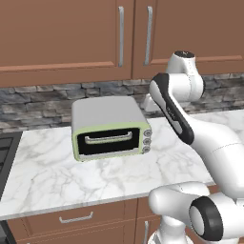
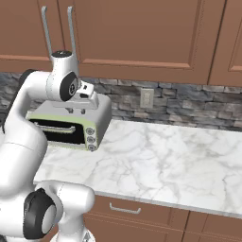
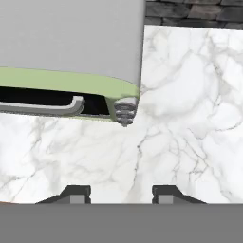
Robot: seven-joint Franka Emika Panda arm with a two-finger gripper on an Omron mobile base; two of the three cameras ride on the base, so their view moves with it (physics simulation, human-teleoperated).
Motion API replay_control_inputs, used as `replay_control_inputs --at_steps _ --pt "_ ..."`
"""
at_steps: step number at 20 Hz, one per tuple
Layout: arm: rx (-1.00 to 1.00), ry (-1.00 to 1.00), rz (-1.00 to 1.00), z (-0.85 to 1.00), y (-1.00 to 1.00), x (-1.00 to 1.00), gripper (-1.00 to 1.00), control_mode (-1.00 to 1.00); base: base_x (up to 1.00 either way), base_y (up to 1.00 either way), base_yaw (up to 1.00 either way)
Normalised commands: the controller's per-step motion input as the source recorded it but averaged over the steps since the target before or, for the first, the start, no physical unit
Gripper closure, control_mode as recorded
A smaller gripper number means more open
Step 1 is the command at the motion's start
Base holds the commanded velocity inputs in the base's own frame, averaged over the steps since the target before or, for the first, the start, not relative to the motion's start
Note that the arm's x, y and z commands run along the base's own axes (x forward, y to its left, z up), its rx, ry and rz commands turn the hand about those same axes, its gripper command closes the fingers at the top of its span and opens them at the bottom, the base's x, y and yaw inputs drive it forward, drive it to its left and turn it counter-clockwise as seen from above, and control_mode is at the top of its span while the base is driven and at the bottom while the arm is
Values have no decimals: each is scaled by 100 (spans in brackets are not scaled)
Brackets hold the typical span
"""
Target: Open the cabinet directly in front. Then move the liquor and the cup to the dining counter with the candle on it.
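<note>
The cabinet [image 1: 71,38] [image 2: 132,33] hangs on the wall ahead, above the counter. Both brown doors are closed, and their silver bar handles [image 1: 121,35] meet at the seam. My gripper [image 2: 77,111] [image 3: 121,193] points down over the marble counter, just right of a toaster oven and well below the handles. Its fingertips [image 3: 78,192] stand apart with nothing between them, so it is open. The liquor and the cup are hidden. The dining counter and the candle are out of view.
A grey and green toaster oven [image 1: 110,128] [image 2: 71,125] [image 3: 71,52] sits on the white marble counter [image 1: 57,176] [image 2: 165,160]. Behind it runs a stone backsplash with a wall outlet [image 2: 147,98]. Drawers [image 1: 76,219] lie below. A dark cooktop edge [image 1: 5,157] is at the far left.
</note>
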Motion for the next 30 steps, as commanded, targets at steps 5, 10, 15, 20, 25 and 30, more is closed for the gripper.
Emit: replay_control_inputs --at_steps 5,10,15,20,25,30 --pt "0 -7 0 2 0 -10 -100 -100 0 0 0" --pt "0 -26 0 18 0 -30 -100 -100 0 0 0" --pt "0 -36 0 29 0 -40 -100 -100 0 0 0" --pt "0 -40 0 35 1 -37 -100 -100 0 0 0" --pt "3 -40 0 38 4 -35 -100 -100 0 0 0" --pt "5 -37 0 41 11 -30 -100 -100 0 0 0"
